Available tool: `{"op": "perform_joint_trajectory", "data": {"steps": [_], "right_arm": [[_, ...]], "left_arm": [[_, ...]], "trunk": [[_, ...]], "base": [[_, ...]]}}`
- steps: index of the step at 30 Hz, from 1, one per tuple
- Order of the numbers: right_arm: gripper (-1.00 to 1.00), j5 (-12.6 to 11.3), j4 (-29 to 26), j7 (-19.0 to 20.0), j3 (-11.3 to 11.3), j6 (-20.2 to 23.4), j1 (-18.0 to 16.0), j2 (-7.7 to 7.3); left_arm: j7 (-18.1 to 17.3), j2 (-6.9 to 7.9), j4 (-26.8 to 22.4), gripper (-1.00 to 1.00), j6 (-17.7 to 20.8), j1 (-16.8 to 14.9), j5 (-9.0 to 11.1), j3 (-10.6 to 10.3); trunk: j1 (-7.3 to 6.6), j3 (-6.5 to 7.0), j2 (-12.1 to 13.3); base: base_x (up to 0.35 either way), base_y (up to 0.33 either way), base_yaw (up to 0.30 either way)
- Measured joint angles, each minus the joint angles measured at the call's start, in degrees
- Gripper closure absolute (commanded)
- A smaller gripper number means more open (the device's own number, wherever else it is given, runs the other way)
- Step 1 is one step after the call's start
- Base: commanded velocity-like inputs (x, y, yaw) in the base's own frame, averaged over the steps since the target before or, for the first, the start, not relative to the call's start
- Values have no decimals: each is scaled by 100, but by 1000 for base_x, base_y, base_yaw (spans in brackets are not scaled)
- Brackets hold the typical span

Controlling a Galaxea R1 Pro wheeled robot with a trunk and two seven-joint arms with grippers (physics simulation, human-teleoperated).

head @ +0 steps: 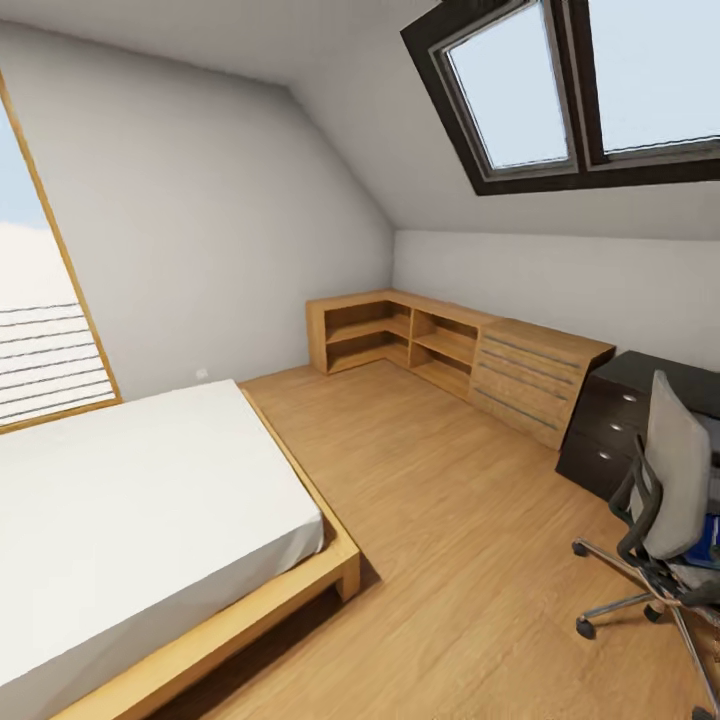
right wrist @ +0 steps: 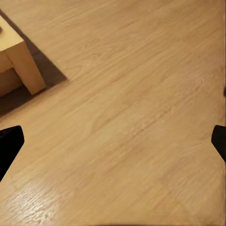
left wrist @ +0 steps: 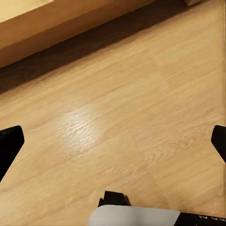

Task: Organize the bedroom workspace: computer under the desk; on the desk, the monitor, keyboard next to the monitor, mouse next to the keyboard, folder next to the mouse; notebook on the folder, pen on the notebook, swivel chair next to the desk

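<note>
Looking across an attic bedroom, the head view takes in a low bed (head: 150,520) with a white mattress on a pale wooden frame at the left, and bare wooden floor (head: 430,520) through the middle. A long wooden shelf unit and drawer chest (head: 470,360) runs along the far wall under the sloped ceiling, below a dark-framed skylight (head: 570,90).

At the right edge stands the swivel chair (head: 672,480), its grey back turned toward the camera, black armrest and metal star base on casters visible (the seat itself is cut off by the frame). A patch of bright blue, the folder (head: 710,540), shows at the chair's seat, just past the backrest. Behind the chair sits a black drawer unit (head: 610,420), part of the desk, touching the end of the wooden chest.

In the left wrist view, the left claw (left wrist: 113,141) is spread wide, its dark fingertips (left wrist: 9,143) at opposite edges, with nothing but floor between them and the bed frame's side beyond. In the right wrist view, the right claw (right wrist: 113,141) is likewise wide and empty over the floor, near a corner of the bed frame (right wrist: 21,61).
</note>
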Motion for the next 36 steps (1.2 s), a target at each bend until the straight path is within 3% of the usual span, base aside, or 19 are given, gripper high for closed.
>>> {"op": "perform_joint_trajectory", "data": {"steps": [36], "right_arm": [[-100,-11,-1,-5,-19,3,0,-9]], "left_arm": [[5,1,0,-100,1,0,2,0]], "trunk": [[0,1,0]], "base": [[0,0,-281]]}}
